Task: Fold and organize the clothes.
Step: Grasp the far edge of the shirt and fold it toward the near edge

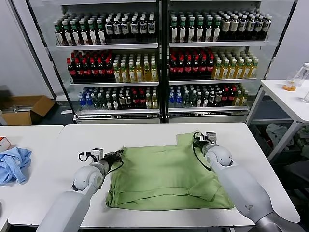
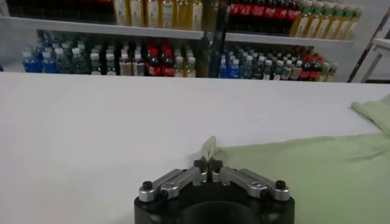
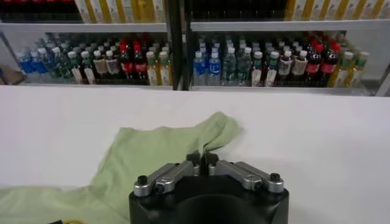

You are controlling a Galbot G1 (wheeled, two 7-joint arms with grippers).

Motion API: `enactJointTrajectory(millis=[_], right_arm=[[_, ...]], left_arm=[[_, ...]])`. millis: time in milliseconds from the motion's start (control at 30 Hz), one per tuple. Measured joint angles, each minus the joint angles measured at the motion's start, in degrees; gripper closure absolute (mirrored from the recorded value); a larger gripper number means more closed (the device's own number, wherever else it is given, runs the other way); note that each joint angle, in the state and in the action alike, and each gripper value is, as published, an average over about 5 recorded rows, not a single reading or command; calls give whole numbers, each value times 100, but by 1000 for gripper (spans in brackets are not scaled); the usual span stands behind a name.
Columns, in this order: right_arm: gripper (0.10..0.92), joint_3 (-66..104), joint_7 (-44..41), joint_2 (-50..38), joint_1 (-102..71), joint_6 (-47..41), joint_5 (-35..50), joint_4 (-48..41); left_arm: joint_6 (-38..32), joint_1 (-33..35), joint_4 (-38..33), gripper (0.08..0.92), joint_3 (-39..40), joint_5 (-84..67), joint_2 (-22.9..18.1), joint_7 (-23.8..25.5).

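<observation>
Two far corners of the shirt [image 1: 164, 176] are pinched, one by each gripper, at the start of a fold

On the left, the left gripper [image 1: 117, 155] is clamped on the shirt's far left corner, a small peak of green cloth being seen to stand up between its fingertips [image 2: 201, 165] in the left wrist view; the rest of the shirt lies on the white table [image 1: 145, 133] with its near side folded over, reaching from those fingers across to the right gripper [image 1: 197, 138], which is clenched on the cloth at the base of the far right sleeve. The grasping step is judged done; next, both corners would have to be lifted together and carried evenly toward the near hem, so that no skew or dragging is caused
</observation>
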Motion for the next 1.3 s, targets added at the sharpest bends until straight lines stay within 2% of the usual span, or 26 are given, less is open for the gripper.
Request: enactJointTrajectory(millis=[667,1067,1300], right_arm=[[920,929,28,-758,-1147,227,-29,2084],[920,1742,109,-1236,-2710,66,-88,3632],[920,2282,169,-1283,-3688,-97,-188,4212]], left_arm=[[2,669,-1196,898,-603,-654,310,20],[5,1571,-2253,899,-980,-683,581,64],[8,2101,-2661,908,-1028,-550,698,108]])
